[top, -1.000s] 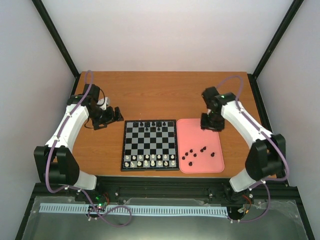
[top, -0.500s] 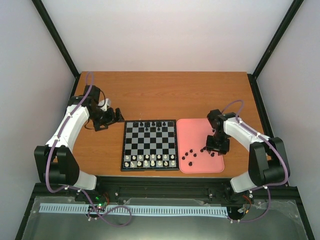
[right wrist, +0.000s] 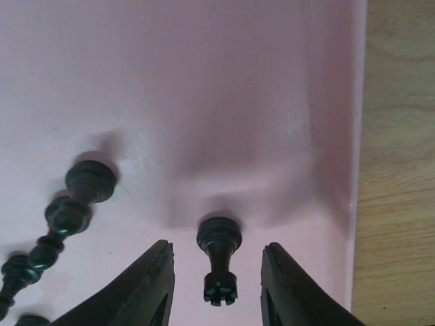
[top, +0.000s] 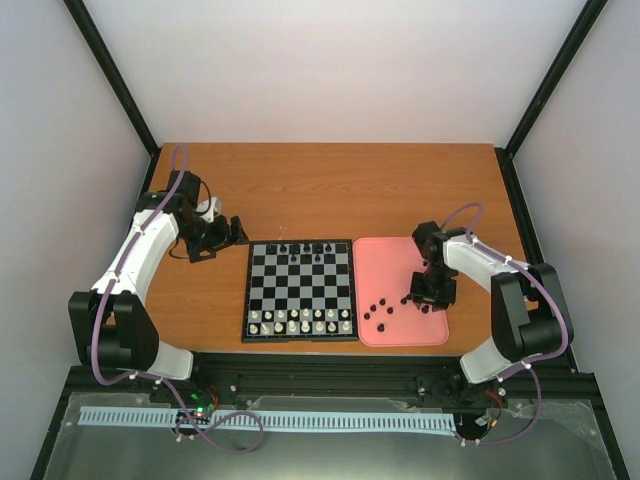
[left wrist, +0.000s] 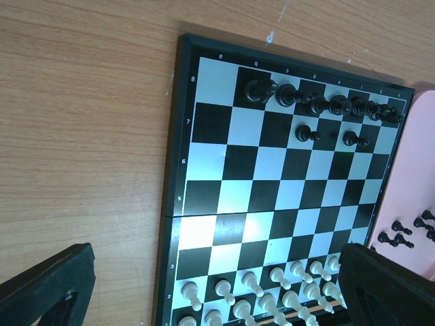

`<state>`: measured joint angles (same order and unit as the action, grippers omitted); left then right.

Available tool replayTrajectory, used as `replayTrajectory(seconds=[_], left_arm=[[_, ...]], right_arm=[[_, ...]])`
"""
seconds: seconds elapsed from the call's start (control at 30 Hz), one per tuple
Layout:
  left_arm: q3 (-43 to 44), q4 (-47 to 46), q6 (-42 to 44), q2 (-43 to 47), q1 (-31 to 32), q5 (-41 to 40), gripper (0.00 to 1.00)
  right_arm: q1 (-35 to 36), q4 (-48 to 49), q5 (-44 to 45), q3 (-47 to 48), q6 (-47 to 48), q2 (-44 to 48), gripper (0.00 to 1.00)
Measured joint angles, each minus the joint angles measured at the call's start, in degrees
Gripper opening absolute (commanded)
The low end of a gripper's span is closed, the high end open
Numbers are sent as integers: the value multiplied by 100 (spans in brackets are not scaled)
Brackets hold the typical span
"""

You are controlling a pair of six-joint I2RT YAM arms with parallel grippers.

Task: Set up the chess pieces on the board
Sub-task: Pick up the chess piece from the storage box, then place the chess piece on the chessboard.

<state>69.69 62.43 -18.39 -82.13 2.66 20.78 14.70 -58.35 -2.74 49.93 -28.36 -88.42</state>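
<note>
Currently: left gripper (top: 228,236) gaping wide, empty, board (left wrist: 272,190) just to its right. White rows (left wrist: 253,280) full; black back rank (left wrist: 319,105) nearly full, plus 2 pawns (left wrist: 304,132). On tray (right wrist: 204,81), several loose pieces (right wrist: 68,210) sit left of right gripper (right wrist: 216,261); its part-open jaws straddle 1 piece (right wrist: 219,234), not touching. Judged: roughly half of black remains.

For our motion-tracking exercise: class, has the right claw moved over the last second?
Yes. The right claw went from the far edge of the pink rounded rectangular tray toward its near edge.
</note>
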Motion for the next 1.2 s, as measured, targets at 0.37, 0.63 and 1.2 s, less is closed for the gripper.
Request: replayTrajectory(seconds=[0.37, 0.63, 1.2], left_arm=[[0, 0, 0, 0, 0, -4, 100], [0, 0, 0, 0, 0, -24, 100], [-66, -2, 0, 2, 0, -83, 100]], right_arm=[[-4, 42, 66, -87, -11, -15, 26], [-7, 37, 90, -87, -11, -15, 5], [83, -835, 304, 2347, 4, -59, 3]])
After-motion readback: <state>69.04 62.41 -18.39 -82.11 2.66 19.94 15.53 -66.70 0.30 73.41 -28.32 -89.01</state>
